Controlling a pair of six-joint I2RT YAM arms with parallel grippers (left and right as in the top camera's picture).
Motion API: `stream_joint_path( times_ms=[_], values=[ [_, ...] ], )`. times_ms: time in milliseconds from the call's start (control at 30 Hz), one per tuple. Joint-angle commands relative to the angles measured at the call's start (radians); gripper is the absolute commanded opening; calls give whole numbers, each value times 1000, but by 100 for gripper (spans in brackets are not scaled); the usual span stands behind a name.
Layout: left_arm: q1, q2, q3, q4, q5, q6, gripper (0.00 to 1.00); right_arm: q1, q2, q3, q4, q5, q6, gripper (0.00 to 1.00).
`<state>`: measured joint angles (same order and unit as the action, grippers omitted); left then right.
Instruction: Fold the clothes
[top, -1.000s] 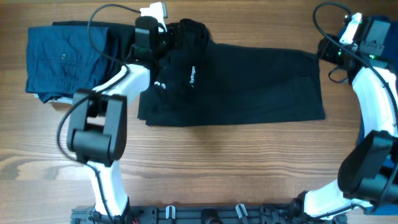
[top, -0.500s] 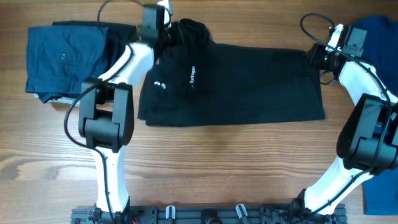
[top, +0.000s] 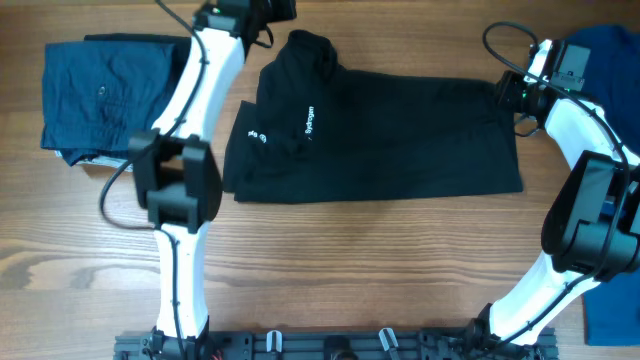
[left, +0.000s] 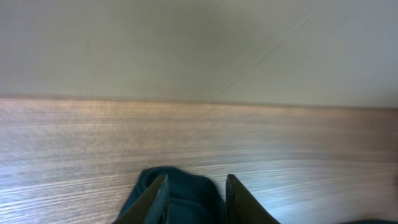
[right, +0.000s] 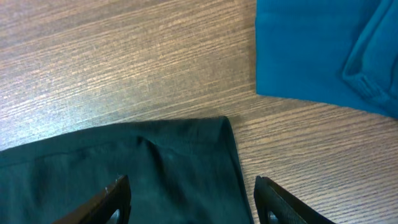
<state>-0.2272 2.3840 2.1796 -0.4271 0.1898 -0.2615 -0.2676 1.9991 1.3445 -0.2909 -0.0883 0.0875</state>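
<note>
Black shirt (top: 400, 130): spread flat across the middle of the tabletop (top: 350, 260), long side running left to right; a bunched lump at its far left corner; white lettering (top: 308, 122) near the left end.
Navy garment (top: 100, 95): folded at the far left of the tabletop, near the shirt's left end; right part crossed by the left arm in the overhead view.
Bright blue garment (right: 305, 50): at the right edge, near the shirt's right end but apart from it, bare wood between the two.
Left end effector (left: 196, 180): up at the far edge of the tabletop, partly cut off in the overhead view; fingers a narrow gap apart, dark fabric showing in and behind that gap; cannot tell whether pinched or only seen past the fingers.
Right end effector (right: 189, 186): released, fingers wide apart, over the shirt's far right corner; corner lying flat on the wood, nothing grasped.
</note>
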Motion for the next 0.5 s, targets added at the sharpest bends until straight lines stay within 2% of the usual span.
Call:
stream_joint_path(
  times_ms=[0, 67, 100, 200, 367, 467],
  values=[
    [0, 114, -4, 32, -16, 19, 37, -5, 6, 10, -10, 13, -10, 64],
    [-3, 136, -4, 46, -16, 19, 40, -5, 6, 10, -10, 13, -10, 64],
    [-5, 148, -4, 59, -16, 19, 45, -5, 6, 10, -10, 13, -10, 64],
    [-6, 162, -4, 74, -24, 20, 46, -5, 6, 10, -9, 13, -10, 64],
    [-7, 200, -4, 103, -24, 23, 45, -5, 6, 10, -10, 13, -10, 64],
    [-7, 210, -4, 103, -40, 24, 40, -5, 6, 10, -11, 13, -10, 64]
  ],
)
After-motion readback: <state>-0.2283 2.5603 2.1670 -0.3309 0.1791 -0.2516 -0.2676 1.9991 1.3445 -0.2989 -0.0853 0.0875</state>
